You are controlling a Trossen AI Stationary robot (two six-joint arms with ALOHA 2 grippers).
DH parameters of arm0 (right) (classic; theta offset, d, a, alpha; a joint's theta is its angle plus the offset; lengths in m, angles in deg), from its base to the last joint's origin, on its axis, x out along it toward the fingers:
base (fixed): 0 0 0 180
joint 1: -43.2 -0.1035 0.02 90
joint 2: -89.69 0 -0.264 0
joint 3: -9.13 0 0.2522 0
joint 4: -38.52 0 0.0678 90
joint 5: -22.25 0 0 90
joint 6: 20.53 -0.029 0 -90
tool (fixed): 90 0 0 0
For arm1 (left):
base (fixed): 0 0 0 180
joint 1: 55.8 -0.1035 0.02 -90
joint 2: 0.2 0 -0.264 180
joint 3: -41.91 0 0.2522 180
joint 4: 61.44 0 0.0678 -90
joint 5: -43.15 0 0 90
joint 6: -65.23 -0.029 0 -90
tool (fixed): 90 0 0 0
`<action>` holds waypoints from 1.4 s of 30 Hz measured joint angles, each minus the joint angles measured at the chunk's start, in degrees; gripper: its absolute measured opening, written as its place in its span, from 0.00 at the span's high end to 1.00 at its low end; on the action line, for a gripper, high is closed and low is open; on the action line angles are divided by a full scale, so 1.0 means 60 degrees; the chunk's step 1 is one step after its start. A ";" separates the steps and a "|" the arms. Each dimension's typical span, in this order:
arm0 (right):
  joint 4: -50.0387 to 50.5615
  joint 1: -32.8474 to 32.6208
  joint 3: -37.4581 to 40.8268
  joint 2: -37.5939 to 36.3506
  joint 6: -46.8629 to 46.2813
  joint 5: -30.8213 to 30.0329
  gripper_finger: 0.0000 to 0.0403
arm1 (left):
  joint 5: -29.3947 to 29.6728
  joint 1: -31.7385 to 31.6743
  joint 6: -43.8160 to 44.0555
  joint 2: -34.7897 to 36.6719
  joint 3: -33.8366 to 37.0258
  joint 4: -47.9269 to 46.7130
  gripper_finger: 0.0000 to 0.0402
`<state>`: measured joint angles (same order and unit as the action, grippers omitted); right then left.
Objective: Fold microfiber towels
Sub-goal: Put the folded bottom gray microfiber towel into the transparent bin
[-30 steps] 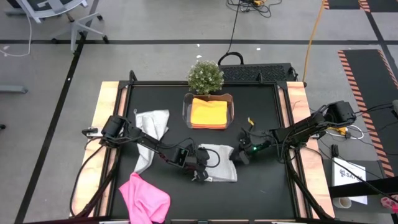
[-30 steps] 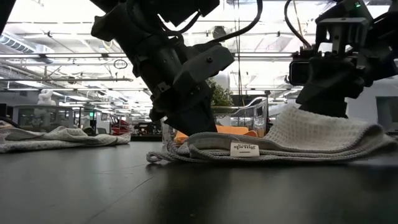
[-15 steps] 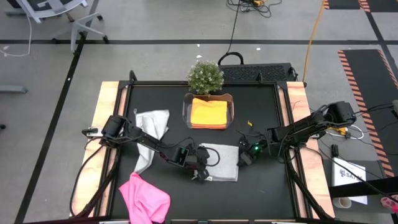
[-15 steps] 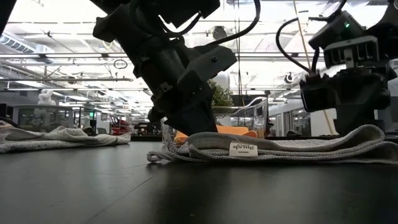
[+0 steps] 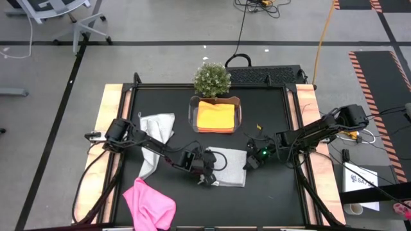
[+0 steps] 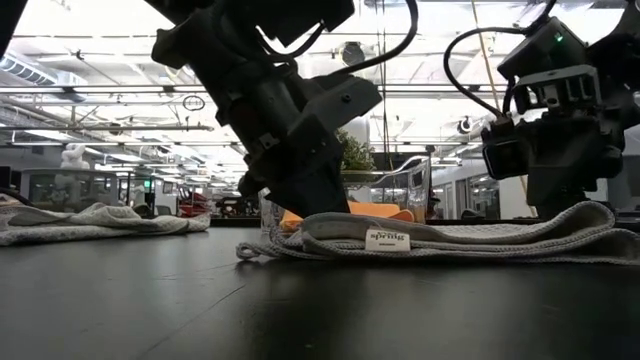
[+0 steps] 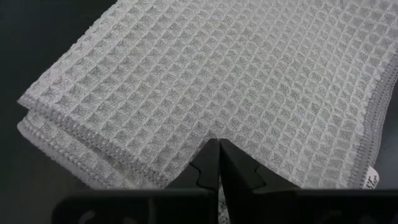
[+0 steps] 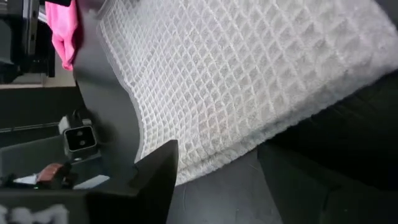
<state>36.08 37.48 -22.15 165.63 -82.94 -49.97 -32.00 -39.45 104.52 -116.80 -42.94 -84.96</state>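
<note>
A light grey waffle towel lies folded and flat at the middle of the black table; its label faces the near edge. My left gripper is shut at the towel's near left part. My right gripper stands open just off the towel's right edge, touching nothing. A second grey towel lies loose at the left, and a pink towel lies crumpled at the near left. An orange-yellow towel lies folded in a clear tub. My left gripper has its shut fingertips on the folded towel's top layer, a little in from its near edge, where the cloth puckers. The fingers slant down from the table's left. Whether they pinch one layer or several does not show. The towel lies flat on the table.
The clear tub stands at the far middle with a small potted plant behind it. Wooden strips run along the table's left and right sides. Bare black table lies to the near right.
My right gripper has opened and let go of the grey towel's right end, then drawn back a little toward the table's right edge while tipping. That end stood raised before and has sunk flat onto the layers beneath. The left end has stayed in place.
</note>
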 joint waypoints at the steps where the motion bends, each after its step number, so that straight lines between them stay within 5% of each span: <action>1: -0.0016 -0.0002 0.0000 0.0000 0.0048 -0.0177 0.45 | 0.0004 -0.0012 0.0000 0.0000 0.0000 0.0000 0.96; 16: -0.0285 0.0023 0.0007 0.0018 0.0299 -0.2146 0.45 | 0.0018 -0.0034 0.0001 0.0000 0.0000 0.0009 0.96; 25: -0.0185 0.0009 0.0022 0.0029 0.0245 -0.2328 0.63 | 0.0936 -0.0008 0.0646 0.1095 -0.0002 -0.0825 0.96; 28: -0.0177 0.0009 0.0022 0.0029 0.0285 -0.2341 0.70 | 0.1336 -0.0009 0.1926 0.1572 -0.0007 -0.2012 0.96; 33: -0.0383 0.0009 0.0036 0.0038 0.0525 -0.2320 0.76 | 0.0663 -0.0065 0.3270 0.1400 0.0026 -0.3354 0.96; 42: -0.0471 0.0009 0.0036 0.0036 0.0525 -0.2221 0.73 | 0.0061 -0.0512 0.2380 0.1344 0.0004 -0.2643 0.91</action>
<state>33.25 37.53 -21.93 165.85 -79.79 -63.30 -31.63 -42.52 118.80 -108.73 -42.92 -100.82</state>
